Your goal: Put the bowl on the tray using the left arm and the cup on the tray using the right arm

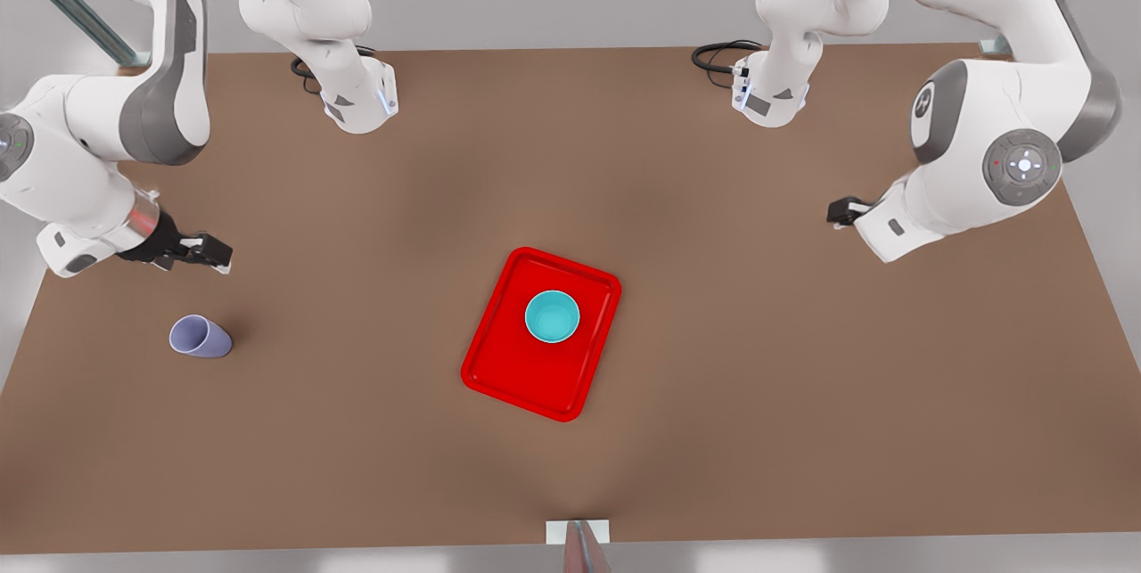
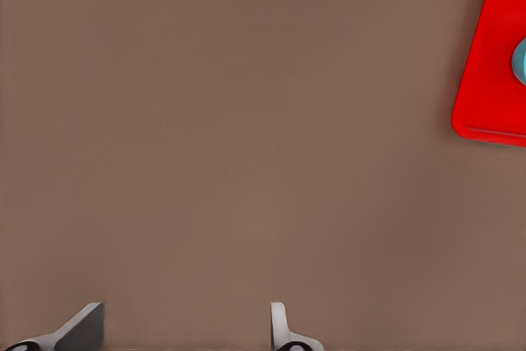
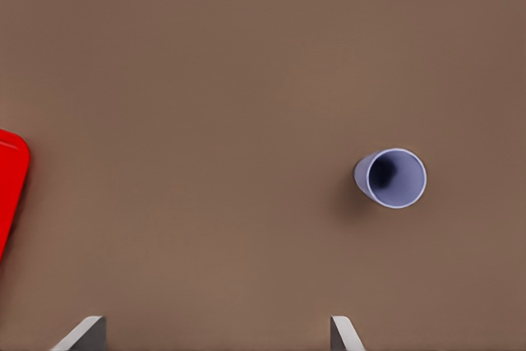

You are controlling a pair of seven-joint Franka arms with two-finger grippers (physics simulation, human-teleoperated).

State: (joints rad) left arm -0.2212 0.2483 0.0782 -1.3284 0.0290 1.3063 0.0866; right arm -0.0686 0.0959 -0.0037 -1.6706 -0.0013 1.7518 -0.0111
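A brown table carries a glossy red tray near its middle, a rectangle with rounded corners and a low raised rim. A small, smooth teal bowl sits upright inside the tray, slightly toward its far side. A lavender cup, tapered and without a handle, stands on the bare table near the edge on the front view's left, well apart from the tray; its inside looks dark.

The right gripper hovers above the table just beyond the cup, its jaws spread and empty. Its wrist camera looks down into the cup's dark mouth. The left gripper waits near the opposite edge, well clear of the tray, its fingers also parted and holding nothing.
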